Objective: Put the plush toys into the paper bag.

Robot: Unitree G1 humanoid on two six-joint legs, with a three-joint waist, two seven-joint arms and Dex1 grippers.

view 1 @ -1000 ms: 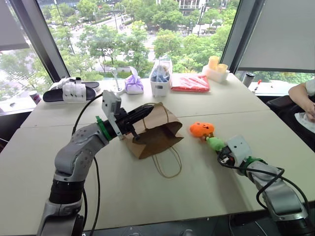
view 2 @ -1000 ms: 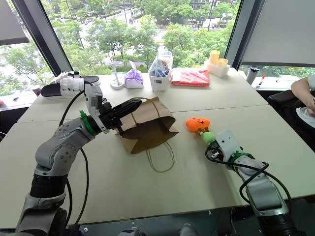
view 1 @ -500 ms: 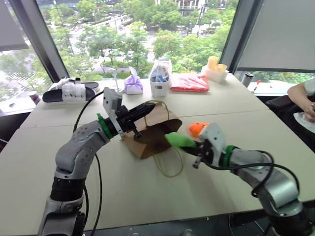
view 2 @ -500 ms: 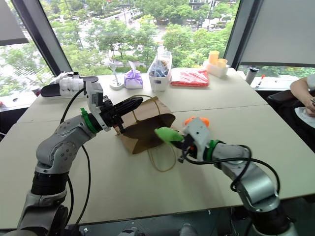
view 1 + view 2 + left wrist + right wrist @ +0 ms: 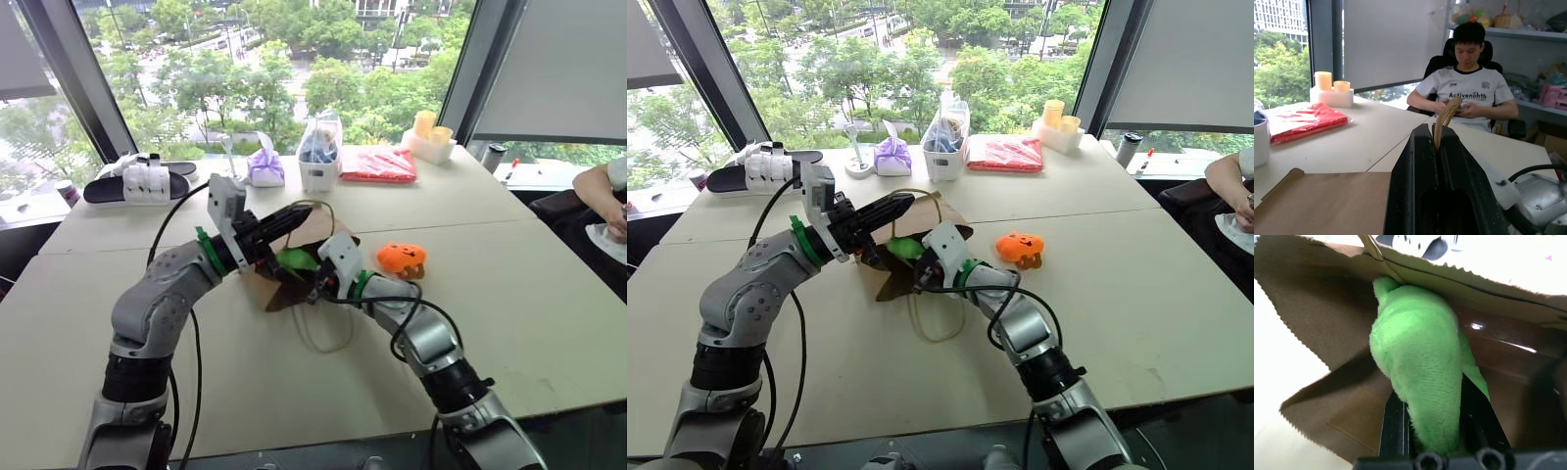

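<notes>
The brown paper bag [image 5: 282,292] lies on its side on the table with its mouth facing right. My left gripper [image 5: 306,211] is shut on the bag's upper cord handle and holds the mouth up; a tan strip of the handle [image 5: 1444,116] shows pinched between its black fingers [image 5: 1415,161]. My right gripper [image 5: 1432,431] is shut on the lime green plush toy [image 5: 1420,377], which sits just inside the bag's mouth [image 5: 294,259]. The orange plush toy [image 5: 403,258] lies on the table to the right of the bag, untouched.
The bag's other cord handle [image 5: 331,331] loops over the table in front. Along the window stand a black and white sandal [image 5: 142,181], a purple bundle [image 5: 265,166], a clear bag [image 5: 319,152], a red packet [image 5: 379,164] and yellow cups [image 5: 428,132]. A person [image 5: 1469,88] sits at the right.
My right arm has swung left and a little up, carrying the green toy from beside the orange one into the bag's mouth. The left gripper kept its hold in place.
</notes>
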